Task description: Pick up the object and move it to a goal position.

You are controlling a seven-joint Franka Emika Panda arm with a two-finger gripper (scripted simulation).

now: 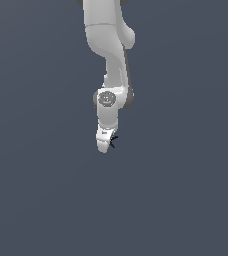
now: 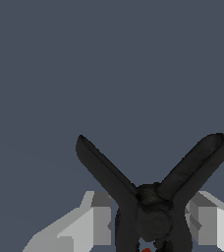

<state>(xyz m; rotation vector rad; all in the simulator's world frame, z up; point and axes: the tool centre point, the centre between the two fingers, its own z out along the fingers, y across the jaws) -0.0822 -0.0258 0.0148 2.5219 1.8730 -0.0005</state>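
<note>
The object (image 2: 151,206) is a small black branched thing, two arms spreading in a V, with a red spot at its base. In the wrist view it sits between my two grey fingers (image 2: 101,219), which press against its body from both sides, so my gripper (image 2: 151,221) is shut on it. In the exterior view the white hand points down, its gripper (image 1: 105,146) near the middle of the picture. The object (image 1: 113,141) shows there only as a tiny black spike on the exterior view's right side of the hand. No goal marker is visible.
A plain dark grey surface (image 1: 46,200) fills both views, without edges or other objects. The white arm (image 1: 108,45) comes down from the top of the exterior view.
</note>
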